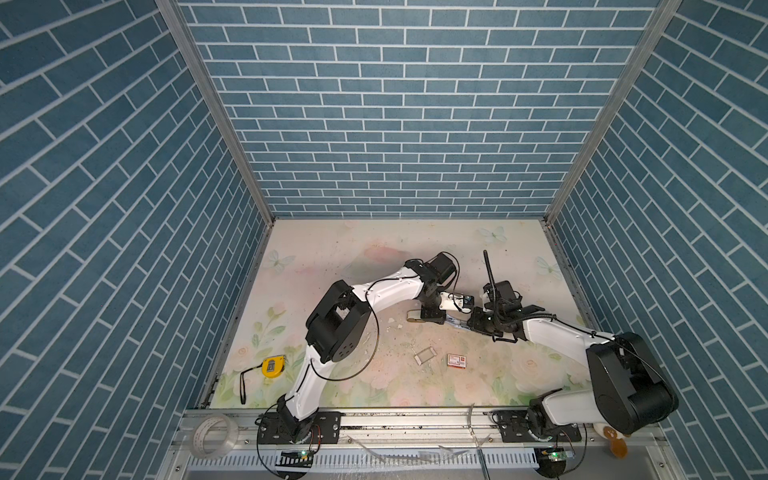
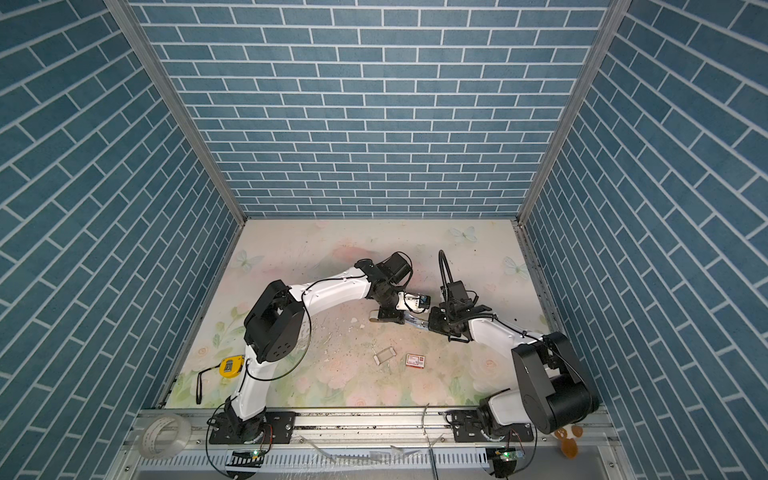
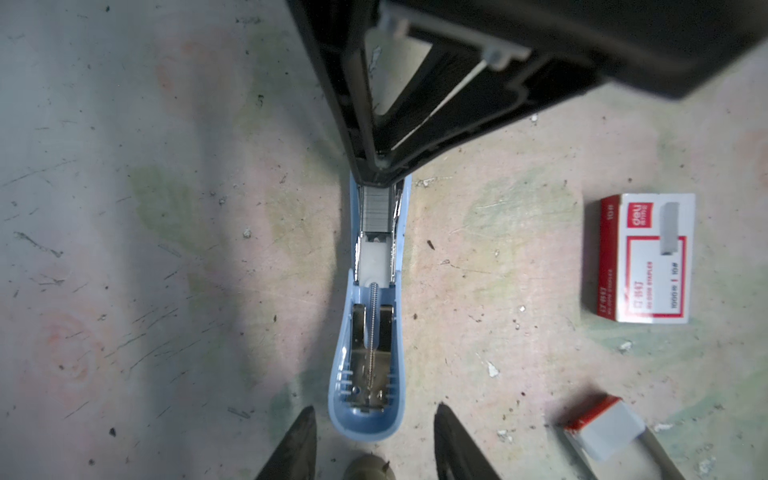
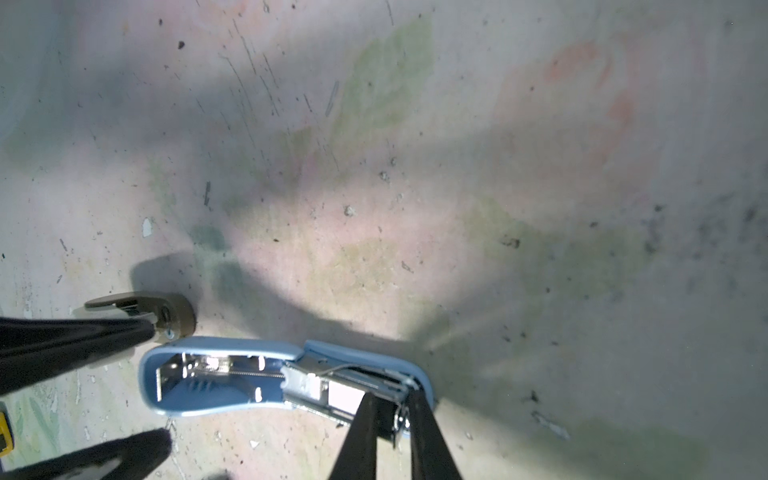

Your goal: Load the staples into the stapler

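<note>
**Top views and wrist views: 1 tool clamped, 1 spread**

In both top views, a yellow tape measure (image 1: 273, 365) lies on the table (image 1: 332, 257) well apart from the left gripper (image 1: 432, 319), beside that arm's lower link. A red-and-white box (image 1: 456, 360) and an opened sleeve (image 1: 424, 356) lie near the right gripper (image 1: 462, 326). Both tools meet at the blue stapler (image 1: 454, 323); the jaws are too small to read here.

Left wrist view: the box lies well off to 1 side of the left gripper, the opened sleeve nearer its fingers (image 3: 299, 440). The right gripper covers the stapler's far end. The left gripper's 2 fingers stand apart, straddling the flipped-open lid with a gap on each side. The staples (image 3: 376, 214) lie in the stapler's channel, just beside the right gripper's tips.

Right wrist view: an olive-brown piece (image 4: 166, 316) sits just beside 1 left finger. The right gripper's 2 fingers are nearly together, clamped on the stapler's metal channel end.
</note>
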Controlling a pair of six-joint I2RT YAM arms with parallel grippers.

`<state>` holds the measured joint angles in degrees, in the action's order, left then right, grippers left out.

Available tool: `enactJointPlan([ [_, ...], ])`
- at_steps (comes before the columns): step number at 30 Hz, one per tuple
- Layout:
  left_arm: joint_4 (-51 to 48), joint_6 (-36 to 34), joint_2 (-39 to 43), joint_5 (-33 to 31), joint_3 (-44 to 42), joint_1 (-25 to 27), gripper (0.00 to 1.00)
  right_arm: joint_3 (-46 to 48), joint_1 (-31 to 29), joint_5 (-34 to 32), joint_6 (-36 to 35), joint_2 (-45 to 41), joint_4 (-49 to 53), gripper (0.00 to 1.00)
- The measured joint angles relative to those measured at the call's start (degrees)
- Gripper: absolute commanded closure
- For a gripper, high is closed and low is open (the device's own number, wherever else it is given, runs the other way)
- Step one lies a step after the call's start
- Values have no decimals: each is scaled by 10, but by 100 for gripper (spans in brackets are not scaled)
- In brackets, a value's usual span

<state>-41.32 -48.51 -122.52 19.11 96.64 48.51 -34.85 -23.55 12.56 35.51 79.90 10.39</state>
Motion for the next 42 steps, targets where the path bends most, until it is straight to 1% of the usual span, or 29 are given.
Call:
enactJointPlan([
  [4,5,5,-3,-1,0,1,41,1,0,0,0,0,-2,83],
  [10,22,12,-3,-12,0,1,44,1,1,1,0,0,-2,84],
  [20,35,14,-5,-17,-9,1,44,1,2,2,0,0,-2,84],
  [22,35,14,-7,-18,-9,1,46,2,3,3,0,0,-2,84],
  [27,35,13,-10,-20,-12,1,55,2,4,3,0,0,-3,84],
  [29,35,13,-10,-21,-15,1,57,2,4,3,0,0,-3,84],
  [32,35,14,-10,-22,-18,1,63,2,5,3,0,0,-4,84],
  [38,35,16,-10,-21,-18,1,70,2,6,3,0,0,-4,84],
  [42,35,23,-10,-21,-17,0,73,3,7,3,0,0,-6,84],
])
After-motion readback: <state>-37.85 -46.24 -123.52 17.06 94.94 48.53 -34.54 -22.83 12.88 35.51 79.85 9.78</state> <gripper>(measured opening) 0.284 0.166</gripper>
